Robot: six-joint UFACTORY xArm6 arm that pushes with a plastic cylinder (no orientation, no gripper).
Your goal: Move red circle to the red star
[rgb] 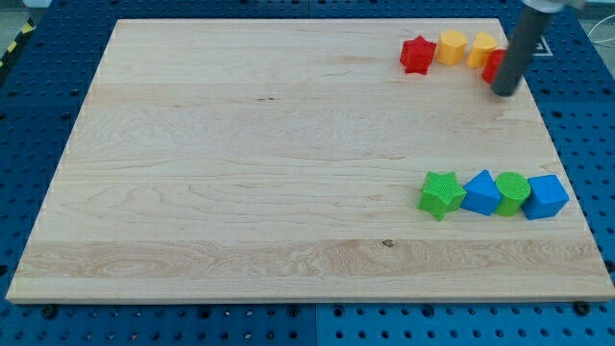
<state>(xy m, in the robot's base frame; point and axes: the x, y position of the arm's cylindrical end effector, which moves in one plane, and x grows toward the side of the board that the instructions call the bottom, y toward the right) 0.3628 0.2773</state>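
Note:
The red star [417,55] lies near the view's top right on the wooden board [240,173]. The red circle [492,65] is further right, mostly hidden behind my dark rod. Between them sit a yellow hexagon-like block [452,46] and a second yellow block [480,48]. My tip [504,91] rests on the board at the red circle's lower right side, touching or nearly touching it.
A row of blocks lies at the view's lower right: a green star [441,193], a blue block [481,192], a green circle [511,192] and a blue cube [546,196]. The board's right edge runs close to them.

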